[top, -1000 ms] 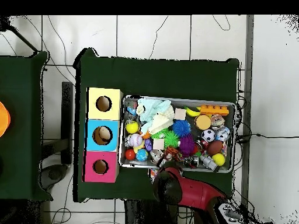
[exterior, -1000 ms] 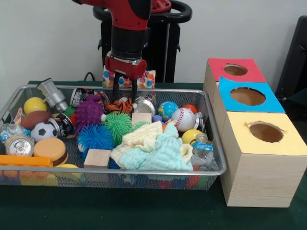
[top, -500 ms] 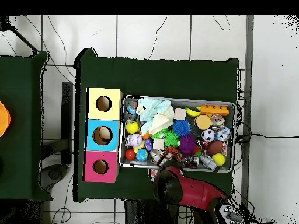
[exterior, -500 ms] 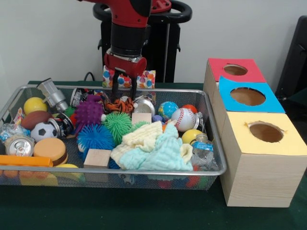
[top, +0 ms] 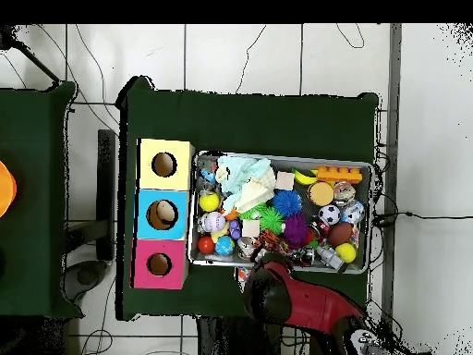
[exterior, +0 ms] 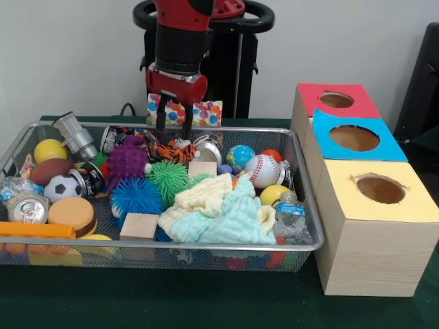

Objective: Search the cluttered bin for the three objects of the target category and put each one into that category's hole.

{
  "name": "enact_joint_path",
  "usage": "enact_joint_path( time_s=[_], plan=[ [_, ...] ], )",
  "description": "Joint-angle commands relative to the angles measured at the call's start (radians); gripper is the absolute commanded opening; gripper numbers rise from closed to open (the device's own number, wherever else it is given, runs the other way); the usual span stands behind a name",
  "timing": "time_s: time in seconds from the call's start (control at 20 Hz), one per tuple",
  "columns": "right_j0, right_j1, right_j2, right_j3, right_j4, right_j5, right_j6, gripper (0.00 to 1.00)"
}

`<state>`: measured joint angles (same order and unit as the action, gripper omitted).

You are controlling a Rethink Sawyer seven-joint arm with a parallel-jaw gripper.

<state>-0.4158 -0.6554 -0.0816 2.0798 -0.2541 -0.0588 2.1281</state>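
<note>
The wire mesh bin (exterior: 304, 179) lies on the green table, full of toys; it also shows in the overhead view (top: 372, 214). An orange toy with dark stripes (exterior: 171, 150) lies at the bin's far side, seen from above too (top: 270, 242). My gripper (exterior: 173, 136) hangs open and empty just above this striped toy, apart from it. In the overhead view the arm (top: 277, 294) covers the gripper. The red-surround hole (exterior: 336, 100) tops the farthest box on the right, and shows from above (top: 159, 264). The striped toy is an orange-brown plush with a pale face.
Blue-surround (exterior: 354, 138) and yellow-surround (exterior: 380, 188) holes stand nearer the camera. The bin holds spiky balls (exterior: 168, 178), a pale cloth heap (exterior: 219, 212), a baseball (exterior: 263, 170), a soccer ball (exterior: 63, 186), cans (exterior: 26, 208) and wood blocks (exterior: 139, 225). A patterned box (exterior: 206, 113) stands behind the bin.
My gripper has risen from down at the striped toy to a little above it. The striped toy stays in the bin. Nothing else has moved.
</note>
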Motion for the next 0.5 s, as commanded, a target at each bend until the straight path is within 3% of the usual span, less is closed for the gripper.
enact_joint_path(
  time_s=[0.05, 0.5],
  plan=[
    [-0.013, -0.010, 0.093, -0.035, 0.065, 0.093, 0.124, 1.00],
    [-0.013, 0.016, 0.107, -0.035, 0.068, 0.061, 0.137, 1.00]
  ],
)
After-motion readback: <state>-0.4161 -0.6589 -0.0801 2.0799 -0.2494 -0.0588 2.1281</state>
